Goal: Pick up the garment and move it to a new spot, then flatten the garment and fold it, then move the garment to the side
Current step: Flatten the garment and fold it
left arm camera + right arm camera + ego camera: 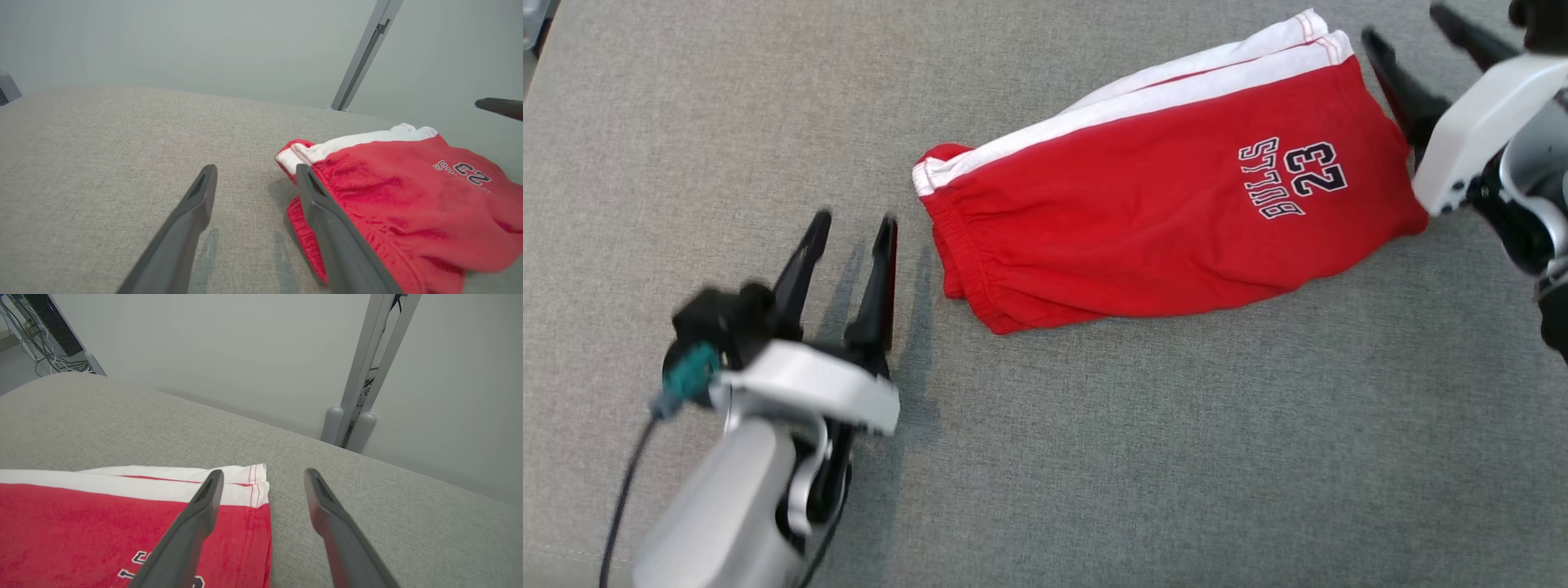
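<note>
Fingers [874,286] of the left gripper [854,219] stand apart with nothing between them, low over the grey padded surface [1094,457] and just beside the elastic waistband [956,245] of the red shorts [1160,212]. Over at the other end, the right gripper [1403,23] is spread wide too and holds nothing. It is poised at the leg hem [1327,41], and its wrist view has one finger crossing the white-striped hem corner [255,486] while the other hangs over bare surface.

The shorts lie right of the middle, toward the far edge, doubled lengthwise so both white side stripes stack along the far side. The "BULLS 23" print [1294,175] faces up, and the cloth looks fairly smooth.

So the reading here: flattening and a first fold look done, and the right arm is lining up on its short end, probably for the next fold or the carry to the side. Which of the two, the frames do not say.

What it calls for next: the right gripper comes down onto its own end and closes, while the left stays open and away from the shorts.
</note>
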Controlling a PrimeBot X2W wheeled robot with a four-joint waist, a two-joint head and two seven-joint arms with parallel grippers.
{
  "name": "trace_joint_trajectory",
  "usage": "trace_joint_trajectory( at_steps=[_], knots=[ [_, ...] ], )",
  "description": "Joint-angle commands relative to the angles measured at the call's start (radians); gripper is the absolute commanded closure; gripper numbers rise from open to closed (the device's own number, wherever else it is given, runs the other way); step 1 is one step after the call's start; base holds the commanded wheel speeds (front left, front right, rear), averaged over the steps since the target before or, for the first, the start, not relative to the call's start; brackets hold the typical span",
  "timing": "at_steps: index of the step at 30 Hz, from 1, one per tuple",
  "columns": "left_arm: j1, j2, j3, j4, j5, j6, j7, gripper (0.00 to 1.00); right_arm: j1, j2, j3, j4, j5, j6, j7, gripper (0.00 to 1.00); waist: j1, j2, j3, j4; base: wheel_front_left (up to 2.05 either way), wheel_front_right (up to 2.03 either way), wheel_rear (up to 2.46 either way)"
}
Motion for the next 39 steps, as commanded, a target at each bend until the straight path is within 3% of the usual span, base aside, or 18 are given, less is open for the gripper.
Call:
trace_joint_trajectory(
  at_steps=[1, 4, 7, 12, 17, 19, 23, 30, 35, 39],
  knots=[
    [0.041, 0.007, 0.01, -0.022, 0.022, 0.015, -0.014, 0.0, 0.031, -0.013, 0.007, -0.019, 0.012, 0.0, 0.042, 0.0, 0.0, 0.0, -0.005, -0.005, 0.0, 0.0, 0.0],
    [0.14, 0.001, 0.062, -0.107, 0.101, 0.053, -0.029, 0.0, 0.087, -0.041, 0.001, -0.073, 0.021, 0.0, 0.158, 0.0, 0.0, 0.0, -0.005, 0.002, 0.0, 0.0, 0.0],
    [0.242, -0.052, 0.139, -0.199, 0.189, 0.052, -0.029, 0.0, 0.124, -0.063, -0.035, -0.102, -0.015, 0.0, 0.238, 0.0, 0.0, 0.0, 0.009, 0.026, 0.0, 0.0, 0.0],
    [0.338, -0.182, 0.251, -0.282, 0.302, -0.048, -0.029, 0.0, 0.137, -0.042, -0.127, -0.095, -0.105, 0.0, 0.342, 0.0, 0.0, 0.0, 0.04, 0.096, 0.0, 0.0, 0.0],
    [0.349, -0.219, 0.294, -0.267, 0.347, -0.113, -0.029, 0.0, 0.139, 0.016, -0.165, -0.036, -0.171, 0.0, 0.396, 0.0, 0.0, 0.0, 0.043, 0.133, 0.0, 0.0, 0.0],
    [0.353, -0.224, 0.309, -0.257, 0.355, -0.124, -0.029, 0.0, 0.144, 0.044, -0.169, -0.023, -0.181, 0.002, 0.401, 1.0, 0.0, 0.0, 0.032, 0.13, 0.0, 0.0, 0.0],
    [0.371, -0.227, 0.326, -0.245, 0.348, -0.133, -0.029, 0.0, 0.176, 0.07, -0.179, -0.025, -0.183, 0.002, 0.373, 1.0, 0.0, 0.0, -0.016, 0.084, 0.0, 0.0, 0.0],
    [0.442, -0.226, 0.36, -0.209, 0.395, -0.156, -0.029, 0.0, 0.295, 0.12, -0.224, -0.091, -0.078, 0.001, 0.291, 1.0, 0.0, 0.0, -0.151, -0.059, 0.0, 0.0, 0.0],
    [0.499, -0.226, 0.383, -0.197, 0.428, -0.179, -0.029, 0.0, 0.391, 0.091, -0.307, -0.124, -0.016, 0.0, 0.275, 1.0, 0.0, 0.0, -0.208, -0.125, 0.0, 0.0, 0.0],
    [0.517, -0.226, 0.394, -0.192, 0.434, -0.19, -0.029, 0.0, 0.424, 0.061, -0.415, -0.111, -0.022, 0.0, 0.266, 1.0, 0.0, 0.0, -0.216, -0.137, 0.0, 0.0, 0.0]
  ],
)
